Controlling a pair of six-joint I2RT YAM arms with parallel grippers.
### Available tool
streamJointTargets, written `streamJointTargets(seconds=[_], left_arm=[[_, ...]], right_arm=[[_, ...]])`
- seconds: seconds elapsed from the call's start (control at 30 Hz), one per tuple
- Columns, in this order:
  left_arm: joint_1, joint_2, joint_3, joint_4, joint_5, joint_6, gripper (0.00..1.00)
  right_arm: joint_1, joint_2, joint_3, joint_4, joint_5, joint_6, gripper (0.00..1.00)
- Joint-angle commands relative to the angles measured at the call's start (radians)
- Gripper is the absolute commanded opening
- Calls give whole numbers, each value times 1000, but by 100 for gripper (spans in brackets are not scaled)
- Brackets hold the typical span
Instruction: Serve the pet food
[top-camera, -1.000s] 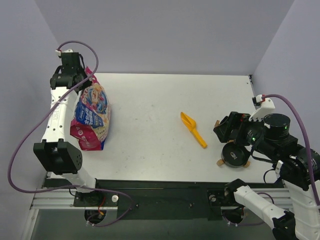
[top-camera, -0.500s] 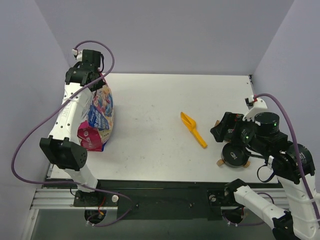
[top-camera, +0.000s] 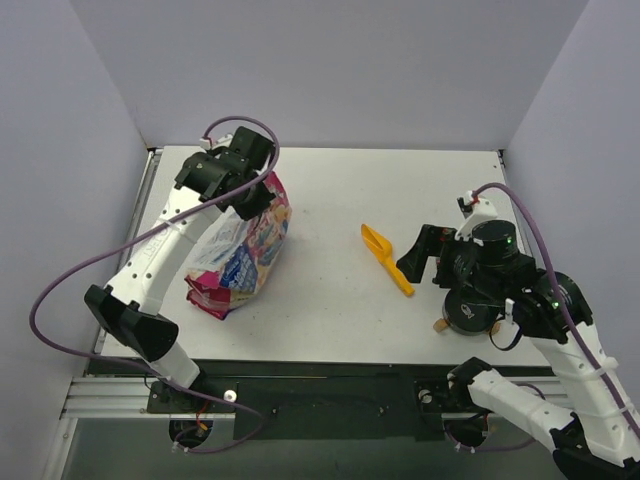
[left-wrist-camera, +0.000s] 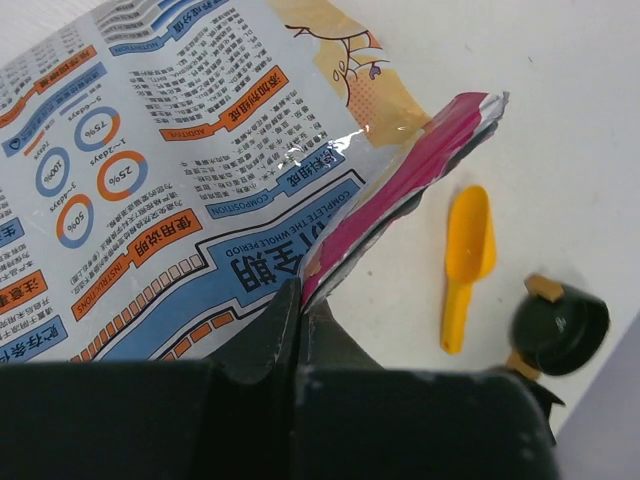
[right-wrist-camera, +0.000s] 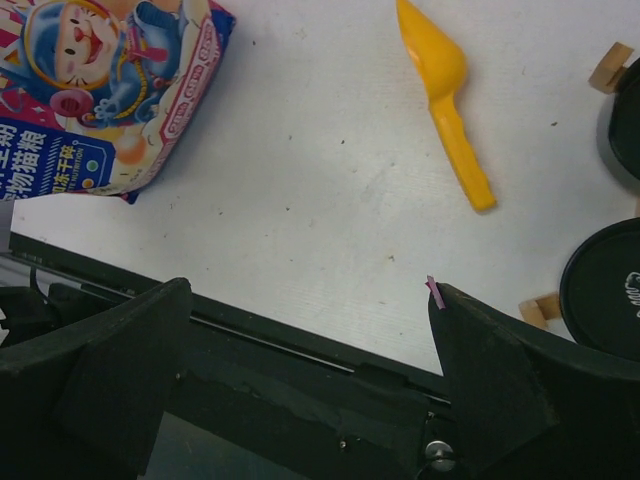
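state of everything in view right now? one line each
bag: tilted, top edge held up, lower end on the table.
left gripper: shut on the bag's top edge.
right gripper: open, empty, above the table.
scoop: lying flat, empty, untouched.
bowl: on the table, looks empty.

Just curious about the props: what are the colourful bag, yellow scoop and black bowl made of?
The bag looks like glossy printed plastic film: it glints and creases. The yellow scoop seems moulded plastic, smooth and evenly coloured. The black bowl is probably plastic too, with a slight sheen, though it is too small to be sure.
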Motion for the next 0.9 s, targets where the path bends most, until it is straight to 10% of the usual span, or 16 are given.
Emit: streamJointTargets(seconds=[0.0, 0.4, 0.6, 0.8, 0.87], left_arm=[[-132, -82, 83, 118, 116, -252, 0], [-204, -2, 140, 257, 125, -366, 0], [-187, 30, 157, 334, 218, -170, 2], [-166, -24, 151, 333, 295, 94, 66], [-167, -48, 163, 307, 297, 204, 75]], right_arm=[[59, 42, -34, 75, 13, 67, 100], [203, 258, 66, 107, 138, 274, 99], [222, 307, 86, 110, 179, 337, 98], [246, 326, 106, 141, 192, 366, 95], [251, 332, 113, 158, 192, 372, 94]])
